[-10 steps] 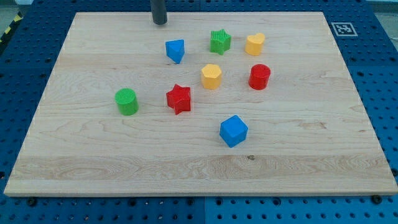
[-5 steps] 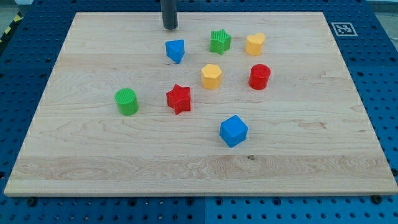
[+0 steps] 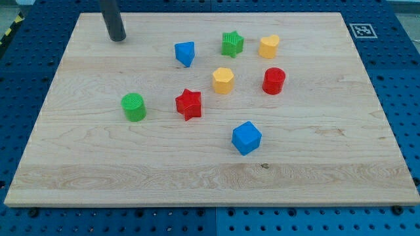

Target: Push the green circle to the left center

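The green circle [image 3: 134,107] stands on the wooden board [image 3: 98,164], left of centre, next to the red star [image 3: 189,103]. My tip [image 3: 117,38] is near the view's top left, well above the green circle and apart from it. It touches no block. The blue block [image 3: 186,53] lies to the tip's right.
A green star [image 3: 231,44], a yellow block [image 3: 268,46], a yellow hexagon [image 3: 223,80] and a red cylinder [image 3: 273,80] cluster at the upper middle. A blue cube [image 3: 247,137] sits below centre. A marker tag [image 3: 360,30] is at the board's top right corner.
My tip moved first a little right, then far left along the view's top and slightly down. No block has moved.
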